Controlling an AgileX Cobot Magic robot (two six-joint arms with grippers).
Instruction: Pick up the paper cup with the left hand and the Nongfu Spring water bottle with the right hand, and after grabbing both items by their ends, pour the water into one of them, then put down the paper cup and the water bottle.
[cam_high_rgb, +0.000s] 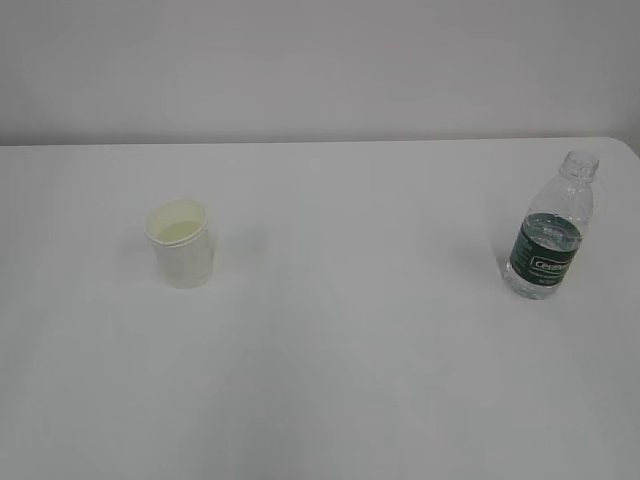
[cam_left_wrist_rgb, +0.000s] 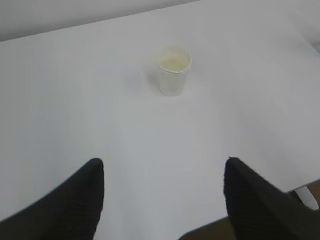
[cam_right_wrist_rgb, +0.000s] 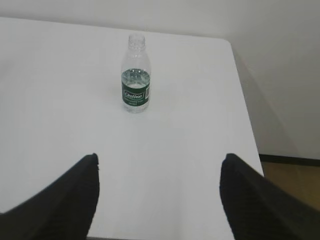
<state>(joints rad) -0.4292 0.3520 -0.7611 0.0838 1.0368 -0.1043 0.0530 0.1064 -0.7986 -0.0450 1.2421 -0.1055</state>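
Cup (cam_left_wrist_rgb: 174, 70): upright on the bench (cam_left_wrist_rgb: 75, 100), straight ahead of my left claw (cam_left_wrist_rgb: 162, 200), well apart.
Bottle (cam_right_wrist_rgb: 135, 75): upright, ahead of my right claw (cam_right_wrist_rgb: 160, 195).
Claws: both spread apart, empty.

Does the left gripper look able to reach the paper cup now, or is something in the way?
Probably yes. The left gripper has its jaws wide apart and faces the paper cup, which stands upright ahead of it. Only bare table lies between them, and the bottle stands far off to the side.
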